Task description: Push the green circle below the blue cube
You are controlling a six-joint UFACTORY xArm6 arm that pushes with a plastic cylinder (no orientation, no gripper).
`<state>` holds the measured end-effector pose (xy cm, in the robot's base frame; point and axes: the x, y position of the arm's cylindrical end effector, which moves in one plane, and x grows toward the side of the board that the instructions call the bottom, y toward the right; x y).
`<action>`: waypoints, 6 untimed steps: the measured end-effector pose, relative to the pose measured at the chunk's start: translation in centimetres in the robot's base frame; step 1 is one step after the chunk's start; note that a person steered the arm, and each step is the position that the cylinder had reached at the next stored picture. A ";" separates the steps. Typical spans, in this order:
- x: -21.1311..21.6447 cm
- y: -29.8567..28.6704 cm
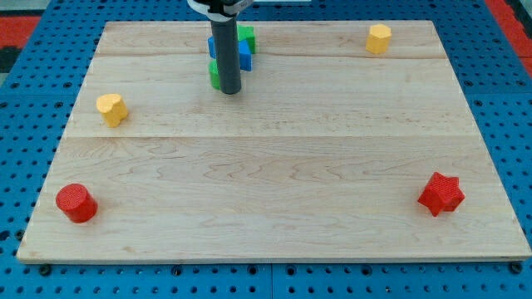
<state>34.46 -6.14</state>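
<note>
My dark rod comes down from the view's top, and my tip (230, 90) rests on the board near the top centre. The green circle (214, 75) sits just left of the rod, mostly hidden behind it; only a green sliver shows. The blue cube (243, 56) lies just above it, also partly hidden by the rod. A second green block (247, 35) touches a separate blue triangular block's top right side. My tip is at the green circle's lower right edge, seemingly touching it.
A yellow hexagon block (378, 38) stands at the top right. A yellow heart-like block (111, 108) lies at the left. A red cylinder (76, 202) is at the bottom left and a red star (440, 193) at the bottom right. The wooden board (274, 166) lies on a blue pegboard.
</note>
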 end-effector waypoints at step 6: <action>-1.4 -3.3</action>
